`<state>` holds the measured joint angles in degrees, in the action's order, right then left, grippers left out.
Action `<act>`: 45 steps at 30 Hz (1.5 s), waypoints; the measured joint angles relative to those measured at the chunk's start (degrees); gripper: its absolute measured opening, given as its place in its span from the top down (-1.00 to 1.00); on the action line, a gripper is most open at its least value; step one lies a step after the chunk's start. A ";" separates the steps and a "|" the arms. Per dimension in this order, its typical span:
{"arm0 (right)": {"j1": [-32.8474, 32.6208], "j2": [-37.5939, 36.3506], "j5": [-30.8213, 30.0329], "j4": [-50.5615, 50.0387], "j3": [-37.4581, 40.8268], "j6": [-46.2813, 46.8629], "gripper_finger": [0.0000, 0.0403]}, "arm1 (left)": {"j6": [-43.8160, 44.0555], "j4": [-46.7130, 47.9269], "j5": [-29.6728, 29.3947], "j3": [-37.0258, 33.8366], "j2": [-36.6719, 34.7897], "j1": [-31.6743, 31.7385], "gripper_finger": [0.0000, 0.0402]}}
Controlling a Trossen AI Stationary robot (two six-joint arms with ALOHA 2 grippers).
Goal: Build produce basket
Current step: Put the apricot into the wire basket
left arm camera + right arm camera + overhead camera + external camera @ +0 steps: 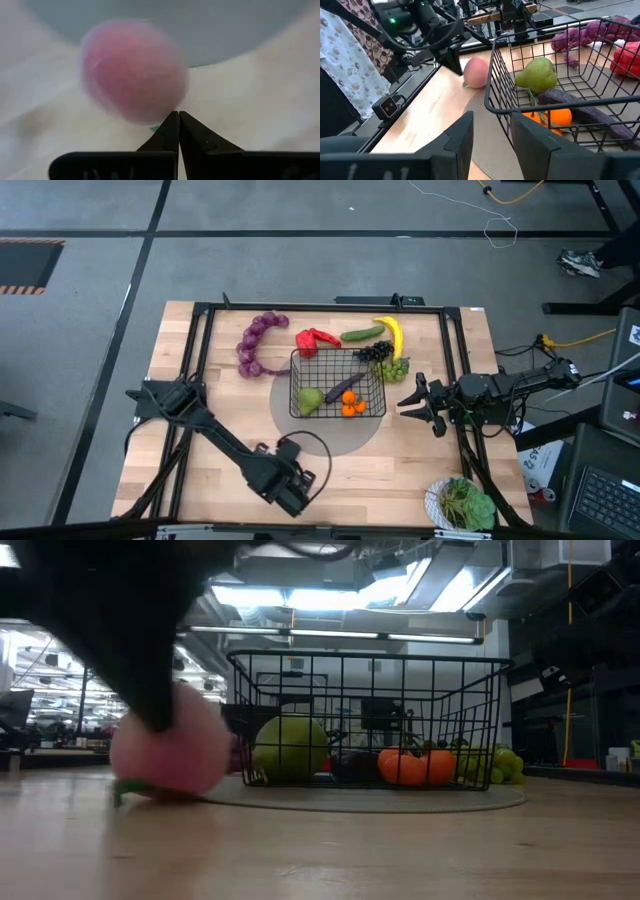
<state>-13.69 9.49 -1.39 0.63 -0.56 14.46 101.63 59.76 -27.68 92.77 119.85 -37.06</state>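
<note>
The basket (338, 384) sits at the centre of the counter (420, 470) in the high view, on a grey round mat (330, 435). Inside it lie a pear (311, 400), an eggplant (346, 386) and oranges (351, 407). Above it in the frame, outside the wire, lie the purple grape string (255, 345), the red pepper (316, 338), the cucumber (362, 333) and the banana (393, 334); dark grapes (374, 351) and green grapes (392, 367) rest just beside the basket's upper right corner.

The step in hand looks like the peach (476, 72). It rests on the counter just outside the basket, near the lower left of the high view, where the arm hides it. The left end effector (177, 116) is at the peach with its fingers pressed fully together; in the left wrist view the tips meet just beside the fruit's lower edge, seemingly on a bit of green there, perhaps a leaf, though I cannot tell whether anything is truly gripped. The right end effector (424, 404) hovers to the right of the basket, fingers partly apart and empty, close to its rim.

If the leaf is caught, the next move calls for a lift clear of the rim and a release over the basket's free space. If not, the fingers must reopen and straddle the fruit.
</note>
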 joint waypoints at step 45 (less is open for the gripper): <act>0.01 1.30 -0.02 0.02 0.00 -0.02 0.35 | 16.48 30.24 7.36 0.02 -0.37 2.64 0.84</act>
<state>-13.67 10.79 -1.41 0.64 -0.56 14.44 118.12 90.00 -20.32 92.79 119.48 -34.42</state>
